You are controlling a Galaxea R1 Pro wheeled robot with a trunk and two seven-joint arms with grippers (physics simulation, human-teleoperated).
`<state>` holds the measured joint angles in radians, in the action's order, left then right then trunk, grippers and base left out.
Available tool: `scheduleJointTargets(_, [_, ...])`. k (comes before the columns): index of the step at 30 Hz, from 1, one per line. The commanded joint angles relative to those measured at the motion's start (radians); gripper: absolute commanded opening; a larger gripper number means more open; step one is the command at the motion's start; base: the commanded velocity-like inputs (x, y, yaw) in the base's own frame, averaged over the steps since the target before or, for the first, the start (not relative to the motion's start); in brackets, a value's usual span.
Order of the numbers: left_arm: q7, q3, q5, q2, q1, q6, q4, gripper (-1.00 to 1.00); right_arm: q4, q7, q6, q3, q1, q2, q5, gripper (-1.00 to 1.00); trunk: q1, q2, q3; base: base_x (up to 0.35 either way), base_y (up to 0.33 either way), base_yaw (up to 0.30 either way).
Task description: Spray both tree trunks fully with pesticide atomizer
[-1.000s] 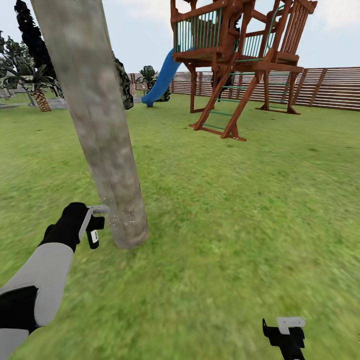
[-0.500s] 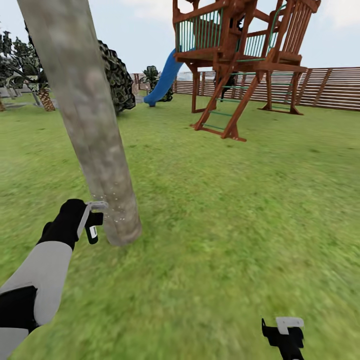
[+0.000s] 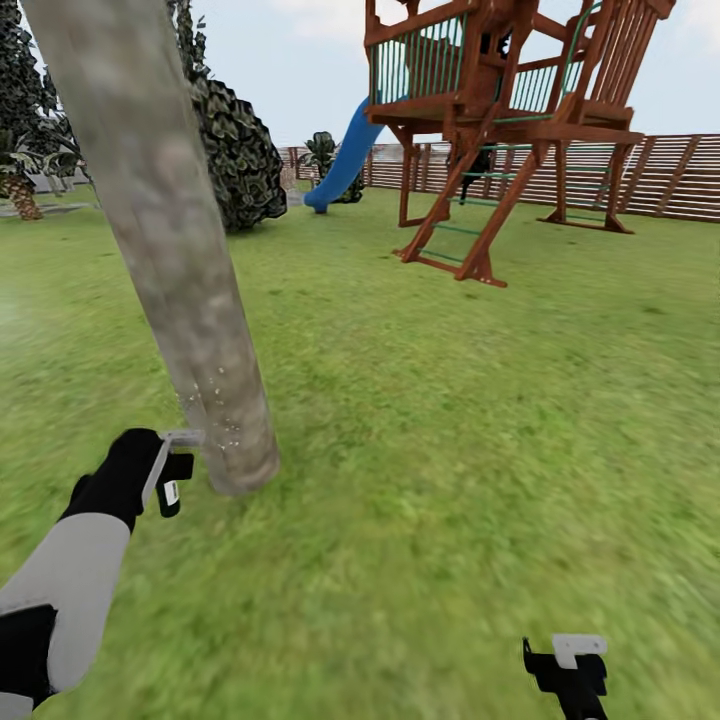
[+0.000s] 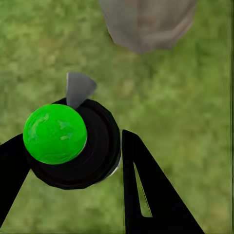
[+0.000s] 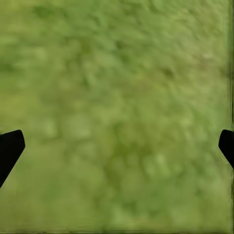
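Observation:
One tree's trunk [image 3: 170,250], a thick mottled beige-grey column, rises from the lawn at the left of the head view; fine white specks [image 3: 225,410] dot it near its foot. My left gripper [image 3: 165,470] is shut on the pesticide atomizer [image 3: 172,480], just left of the trunk's base, with the grey nozzle pointing at the bark. In the left wrist view the atomizer [image 4: 55,133] shows a bright green ball on a black cap between my left gripper's [image 4: 73,141] black fingers, the trunk [image 4: 146,24] just beyond. My right gripper [image 3: 570,670] hangs open over bare grass [image 5: 117,73].
A wooden play tower [image 3: 500,110] with a blue slide [image 3: 345,160] stands far ahead on the right, in front of a brown slat fence [image 3: 670,175]. A dark leafy bush [image 3: 235,150] sits behind the trunk. Open lawn [image 3: 450,420] spreads to the right.
The whole picture has shifted, so the camera has moved. My left gripper stays by the trunk's foot with the atomizer. The white specks now reach a little higher on the bark.

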<state>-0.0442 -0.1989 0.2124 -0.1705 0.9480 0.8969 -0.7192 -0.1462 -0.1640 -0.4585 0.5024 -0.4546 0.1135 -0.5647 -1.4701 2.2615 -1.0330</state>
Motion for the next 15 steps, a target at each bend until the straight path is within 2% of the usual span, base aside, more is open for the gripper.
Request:
scheduleJointTargets(1, [-0.005,-0.002,0.007,0.002,-0.001,0.000,-0.002,-1.00,0.002,-0.005,-0.004,0.005,-0.001,0.000,-0.011,1.00,0.000,0.000,-0.001,-0.176,-0.239,0.000])
scheduleJointTargets(6, [-0.003,-0.005,0.007,0.009,0.000,-0.001,-0.012,-1.00,0.002,-0.005,-0.003,0.005,-0.001,-0.002,-0.011,1.00,0.000,0.000,-0.001,-0.059,-0.258,0.182])
scheduleJointTargets(11, [0.000,-0.005,0.007,0.015,0.013,0.002,-0.014,-1.00,0.002,-0.005,-0.003,0.005,-0.001,-0.002,-0.011,1.00,0.000,0.000,-0.001,0.142,-0.262,0.246])
scheduleJointTargets(15, [0.002,-0.005,0.007,0.014,0.016,0.003,-0.015,-1.00,0.002,-0.006,-0.003,0.005,-0.001,0.002,-0.011,1.00,0.000,0.000,-0.001,0.163,-0.258,0.026])
